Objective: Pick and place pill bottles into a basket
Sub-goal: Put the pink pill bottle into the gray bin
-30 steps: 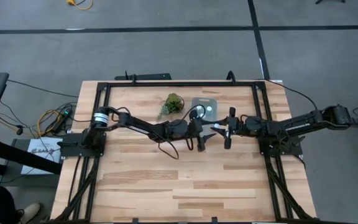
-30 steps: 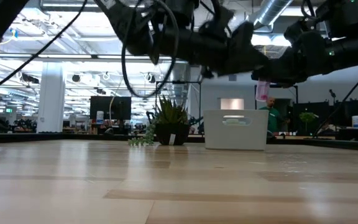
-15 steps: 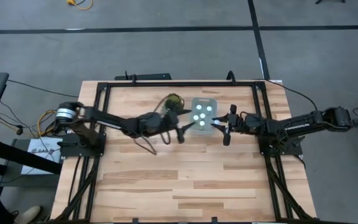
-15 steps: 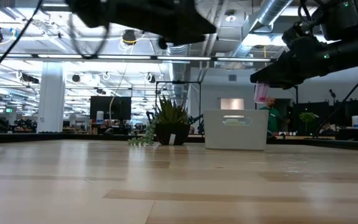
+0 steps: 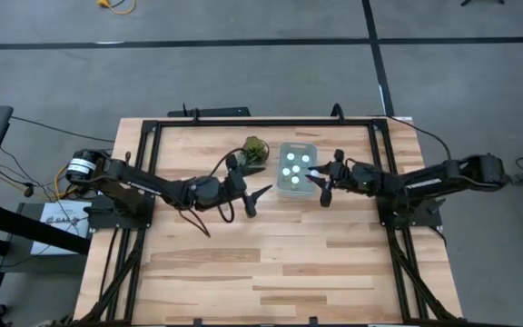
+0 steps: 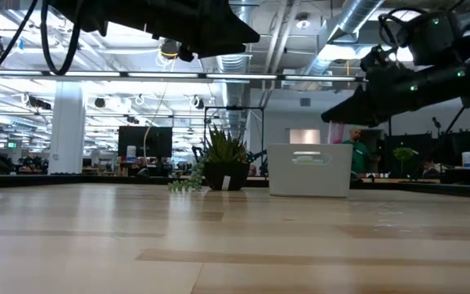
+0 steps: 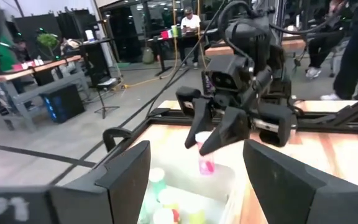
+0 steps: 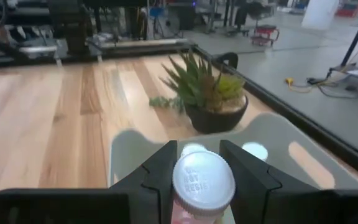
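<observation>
text: my right wrist view shows raised lettering on the white cap of the pill bottle (image 8: pixel 203 180) I hold | too blurred to read | nothing else legible

Pale translucent basket (image 5: pixel 285 186) sat just beside the potted plant (image 5: pixel 254 151); white-capped pill bottles (image 5: pixel 291 163) inside, one pink bottle (image 7: pixel 205 158) above its rim.
</observation>
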